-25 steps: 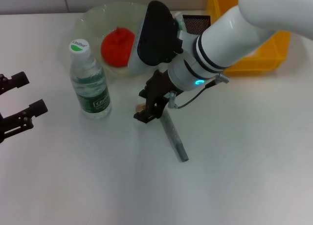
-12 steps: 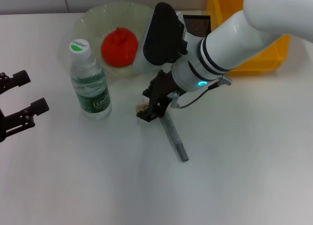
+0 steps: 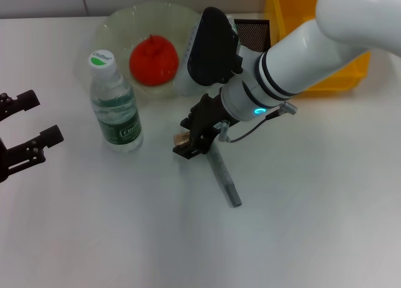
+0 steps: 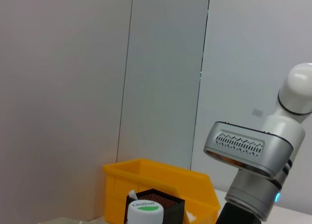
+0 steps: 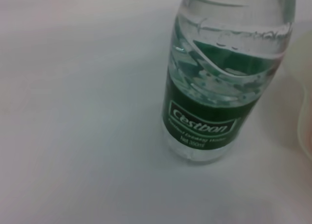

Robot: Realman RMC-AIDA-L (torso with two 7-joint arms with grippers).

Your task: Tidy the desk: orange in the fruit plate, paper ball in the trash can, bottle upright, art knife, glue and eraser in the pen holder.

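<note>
An upright clear bottle (image 3: 116, 103) with a green label stands left of centre; it also fills the right wrist view (image 5: 224, 87). The orange (image 3: 153, 59) lies in the clear fruit plate (image 3: 113, 26). My right gripper (image 3: 187, 138) is down on the table, open, with a small tan eraser (image 3: 180, 138) between its fingers. The grey art knife (image 3: 224, 173) lies just beside it, toward the front. The black mesh pen holder (image 3: 255, 31) stands behind my right arm. My left gripper (image 3: 26, 136) hovers open at the far left. Glue and paper ball are not visible.
A yellow bin (image 3: 322, 69) sits at the back right, behind the pen holder (image 4: 156, 203). The left wrist view shows the bottle cap (image 4: 146, 208), the bin (image 4: 161, 177) and my right arm's housing (image 4: 243, 148). White tabletop stretches across the front.
My right arm has shifted slightly right and its wrist has turned a little, with the gripper staying low at the eraser. Bottle, orange, knife and left gripper have not moved.
</note>
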